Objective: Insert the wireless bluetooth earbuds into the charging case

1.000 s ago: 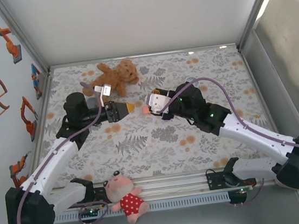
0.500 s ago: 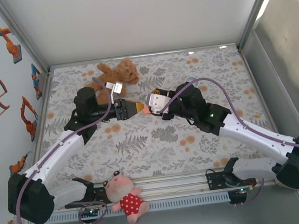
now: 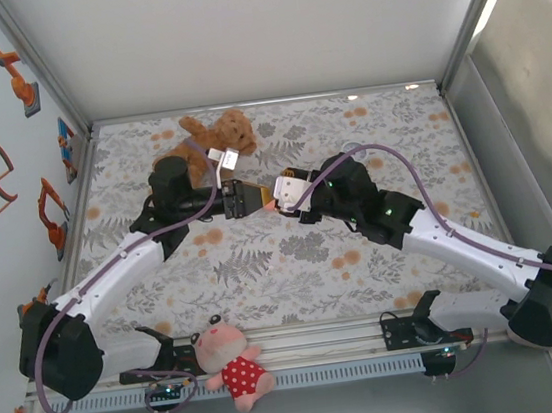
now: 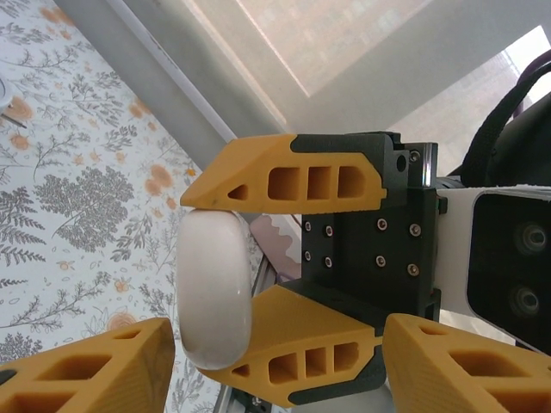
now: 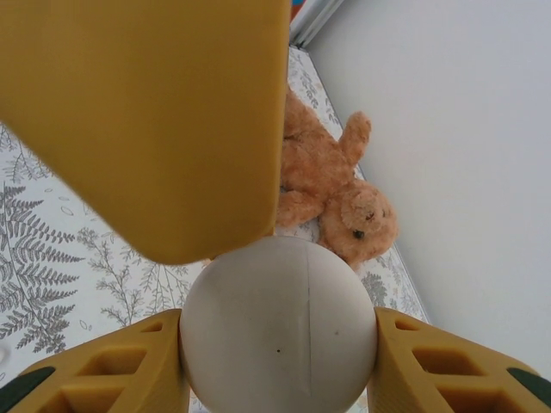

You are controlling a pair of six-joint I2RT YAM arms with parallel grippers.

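The charging case (image 5: 280, 331) is a smooth white rounded shell with a seam. My right gripper (image 5: 280, 348) is shut on it, one yellow finger on each side. In the top view both grippers meet above the middle of the patterned cloth, the right gripper (image 3: 272, 205) tip to tip with the left gripper (image 3: 257, 202). In the left wrist view the case (image 4: 213, 288) stands upright between the right gripper's fingers (image 4: 293, 176). My left gripper (image 4: 275, 379) straddles the case's lower end and the right gripper's lower finger, with a thin gap on each side. The earbuds are out of view.
A brown teddy bear (image 3: 217, 138) lies on the floral cloth (image 3: 292, 255) just behind the left arm. A pink doll in a red dress (image 3: 229, 358) sits on the near rail. White walls close the back and the left side, and a grey panel closes the right.
The left arm has swung right until its fingers reach the right gripper and the case, and its jaws have narrowed. The right arm has held still with the case.
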